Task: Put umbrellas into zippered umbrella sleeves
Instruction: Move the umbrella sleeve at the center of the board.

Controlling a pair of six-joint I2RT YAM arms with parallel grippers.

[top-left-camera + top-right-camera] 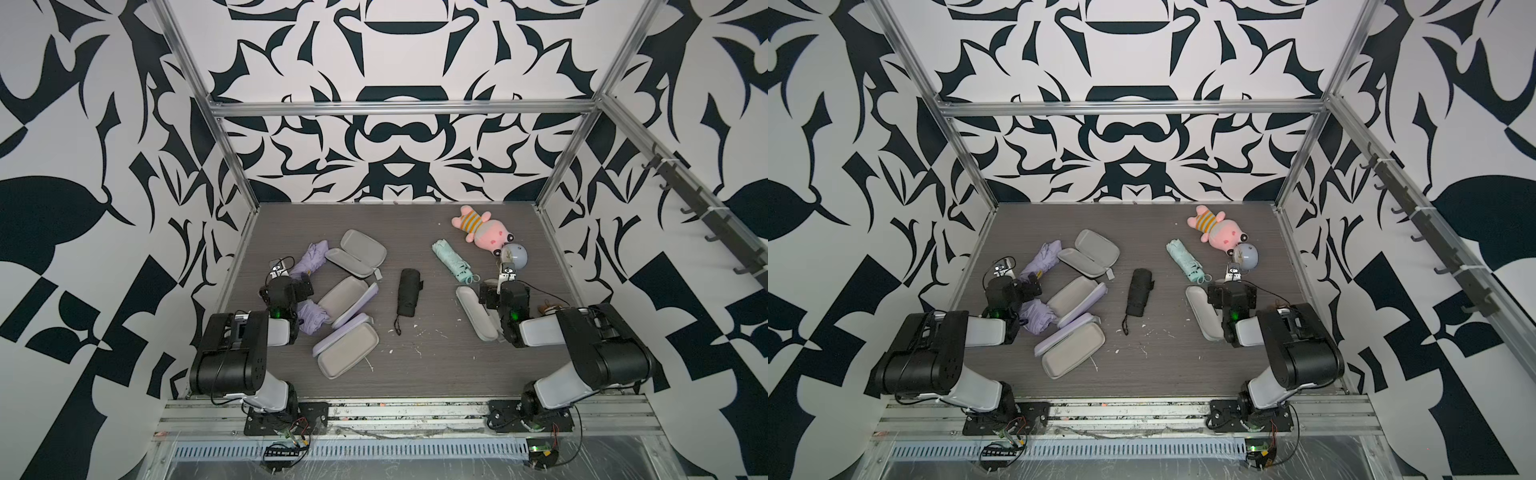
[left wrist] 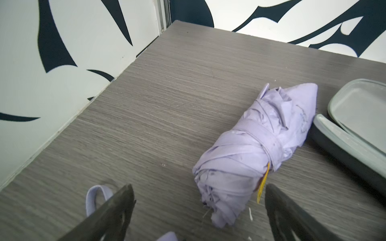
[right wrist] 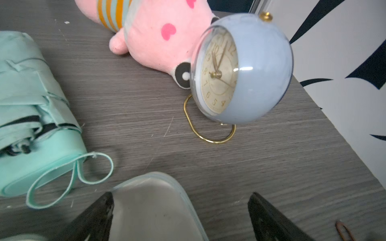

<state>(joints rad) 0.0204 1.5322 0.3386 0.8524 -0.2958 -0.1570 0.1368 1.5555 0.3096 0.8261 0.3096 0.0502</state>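
The left jaws are held apart at one end of a lilac umbrella [image 2: 257, 150]; the right jaws, also apart, over a pale grey case.

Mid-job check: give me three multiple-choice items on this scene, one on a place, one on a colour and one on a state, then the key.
1. Where does the black umbrella lie?
A) inside a case
B) on the bare table
C) on the plush toy

2. What colour is the umbrella nearest the clock?
A) lilac
B) black
C) mint green

3. How do the jaws of the left gripper stand?
A) shut on a lilac umbrella
B) open, gripping nothing
C) shut on a case

Key:
1 B, both top views show it alone on the tabletop.
2 C, the mint green umbrella lies closest to the clock.
3 B, the left wrist view shows the jaws wide apart.
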